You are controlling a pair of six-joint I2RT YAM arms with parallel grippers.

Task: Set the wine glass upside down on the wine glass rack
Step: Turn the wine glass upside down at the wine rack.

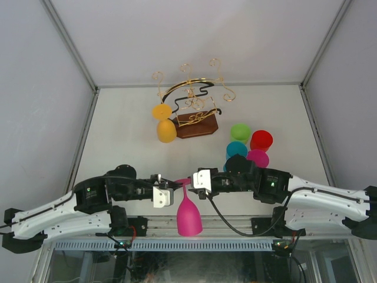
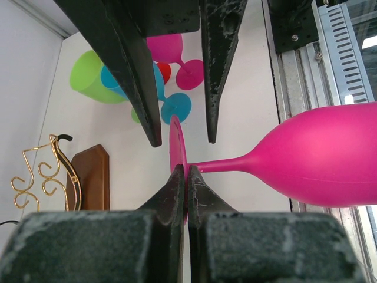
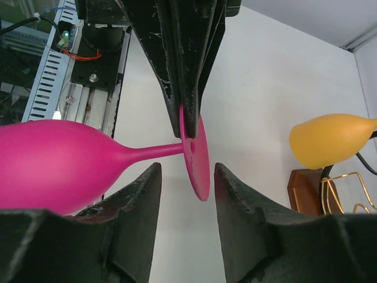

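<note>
Wine glass (image 1: pixel 188 219), magenta, sits low in the middle of the top view, its bowl over the metal rail (image 1: pixel 235 227) at the bottom edge of the desk (image 1: pixel 129 153) and its round foot pointing up the frame between the two arms. In both wrist views the stem runs sideways, so the glass lies level rather than upright.

The left hand (image 2: pixel 185 177) is pinched tight on the rim of the foot, with the thin magenta disc squeezed edge-on between its two dark fingertips. The right hand (image 3: pixel 187 171) is partly open. Its fingers stand on either side of the same foot with a gap on each side and do not touch it.

The wine glass rack (image 1: pixel 189 97) stands in the upper middle of the top view, well apart from the held glass, its gold scrolls rising above a dark wooden base (image 1: pixel 197 125). An orange glass (image 1: pixel 166 131) hangs at the rack's left side, foot uppermost in the frame.

To the right of centre, a green cup (image 1: pixel 240 132), a red cup (image 1: pixel 261 140), a teal glass (image 1: pixel 237 150) and a second magenta glass (image 1: pixel 257 158) cluster close together on the desk, just above the right arm.
</note>
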